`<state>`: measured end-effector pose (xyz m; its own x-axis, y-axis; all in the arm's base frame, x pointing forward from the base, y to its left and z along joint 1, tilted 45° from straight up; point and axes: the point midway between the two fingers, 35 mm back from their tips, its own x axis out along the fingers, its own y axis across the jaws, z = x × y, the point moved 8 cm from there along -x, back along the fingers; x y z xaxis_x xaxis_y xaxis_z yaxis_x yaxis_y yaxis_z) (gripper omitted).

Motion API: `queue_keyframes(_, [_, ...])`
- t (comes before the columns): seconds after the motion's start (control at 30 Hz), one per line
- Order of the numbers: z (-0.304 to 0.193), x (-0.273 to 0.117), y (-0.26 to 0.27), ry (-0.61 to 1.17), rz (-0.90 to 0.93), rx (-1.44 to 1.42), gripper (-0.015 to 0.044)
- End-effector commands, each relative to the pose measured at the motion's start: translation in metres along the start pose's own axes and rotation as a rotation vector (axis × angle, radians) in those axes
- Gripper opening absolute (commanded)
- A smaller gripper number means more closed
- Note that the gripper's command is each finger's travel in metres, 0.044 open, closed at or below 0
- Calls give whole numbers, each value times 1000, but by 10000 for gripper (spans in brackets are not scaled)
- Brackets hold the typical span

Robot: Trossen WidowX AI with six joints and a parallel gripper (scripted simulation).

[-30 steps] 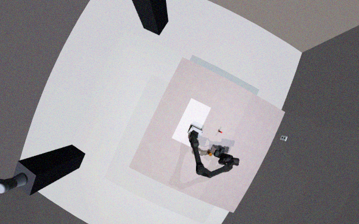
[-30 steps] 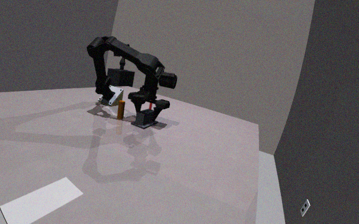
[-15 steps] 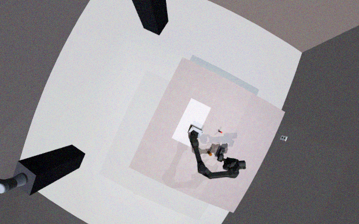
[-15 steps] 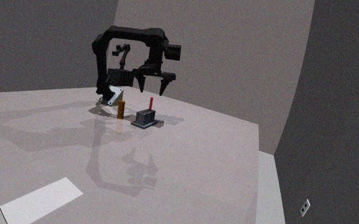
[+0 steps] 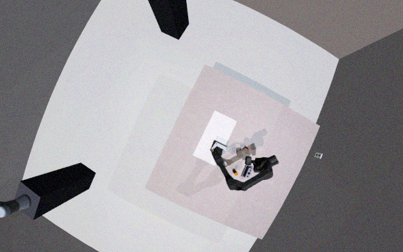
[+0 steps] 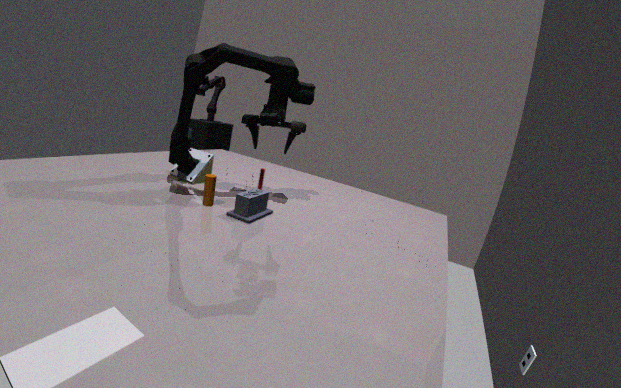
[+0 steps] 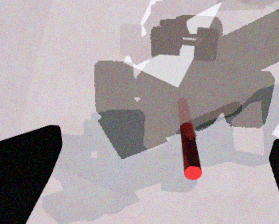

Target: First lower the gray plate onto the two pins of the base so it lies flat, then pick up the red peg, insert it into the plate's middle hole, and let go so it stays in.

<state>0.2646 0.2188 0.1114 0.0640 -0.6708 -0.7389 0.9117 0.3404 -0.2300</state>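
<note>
The gray plate (image 5: pixel 247 172) (image 6: pixel 251 204), a thick block with holes in its top, sits on the base (image 6: pixel 249 219) and looks level in the exterior view; the pins cannot be made out clearly. The red peg (image 5: pixel 248 149) (image 6: pixel 262 179) (image 7: pixel 192 156) stands upright beyond the plate in the exterior view, apart from it. My gripper (image 6: pixel 270 150) (image 7: pixel 167 143) is wide open and empty, pointing down, above the height of the peg's top. In the wrist view the peg shows between the two fingers, nearer the right one.
An orange cylinder (image 5: pixel 235 172) (image 6: pixel 209 190) stands upright beside the plate, on the side toward my arm's mount. A white bracket (image 6: pixel 203 165) is at the foot of my arm. A white rectangle (image 5: pixel 219 125) (image 6: pixel 73 345) lies on the pinkish table top (image 5: pixel 179 162) (image 6: pixel 346 300).
</note>
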Motion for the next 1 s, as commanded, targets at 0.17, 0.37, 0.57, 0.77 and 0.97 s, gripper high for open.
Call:
queue_keyframes(0.17, [-66, 10, -28, -17, -29, -104, 440])
queue_keyframes(0.37, [-67, 40, -26, -18, -28, -104, 440])
queue_keyframes(0.57, [-67, 55, -25, -18, -28, -103, 440])
queue_keyframes(0.77, [-67, 60, -25, -18, -28, -103, 440])
queue_keyframes(0.97, [-67, 70, -24, -18, -28, -103, 440])
